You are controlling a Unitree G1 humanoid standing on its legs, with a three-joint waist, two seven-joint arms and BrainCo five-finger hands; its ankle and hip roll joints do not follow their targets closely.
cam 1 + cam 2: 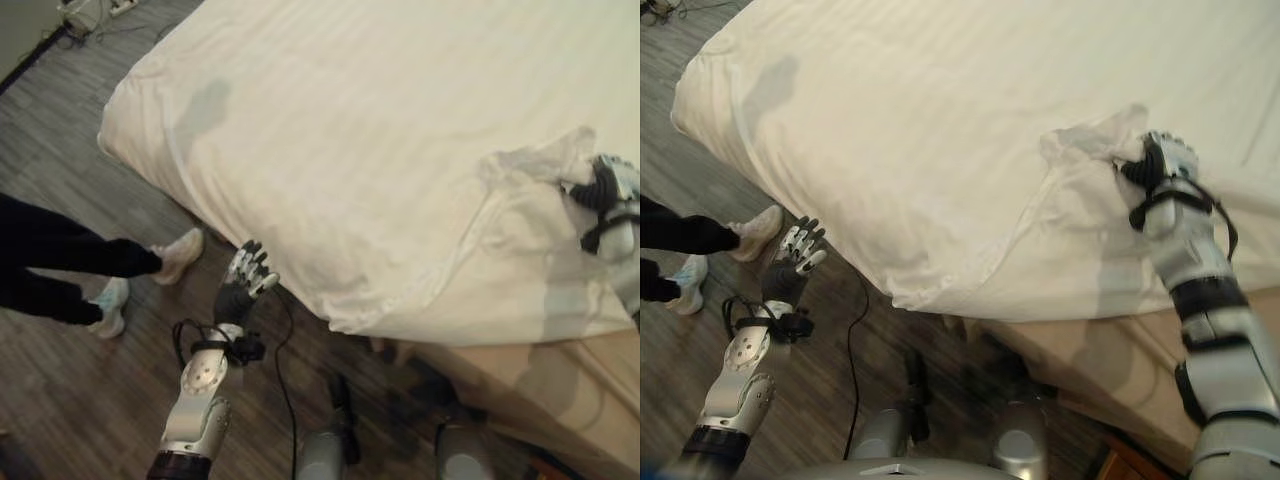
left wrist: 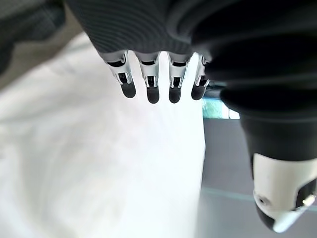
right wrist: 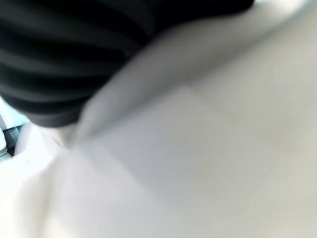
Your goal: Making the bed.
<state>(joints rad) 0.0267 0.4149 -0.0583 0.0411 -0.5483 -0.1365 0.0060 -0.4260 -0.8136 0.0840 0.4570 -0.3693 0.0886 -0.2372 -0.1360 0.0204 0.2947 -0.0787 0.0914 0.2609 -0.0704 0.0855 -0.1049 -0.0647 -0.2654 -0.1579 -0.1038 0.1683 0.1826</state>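
Bedsheet (image 1: pixel 970 130) is gathered on top of the bed, well right of the near corner, where a raised fold (image 1: pixel 1090 150) is met by the right robot hand (image 1: pixel 1165 165).

For a clean result, the bunched fold just beside the right robot hand is best drawn outward toward the bed's edge in one low, even pull, so that the creases running down from it are flattened rather than shifted. The right robot hand's fingers are closing on the cloth. The left robot hand (image 1: pixel 243 280) is held over the floor (image 1: pixel 90 400), apart from the sheet, fingers straight and spread, nothing in it. A person's shoes (image 1: pixel 178 255) are seen beyond it.
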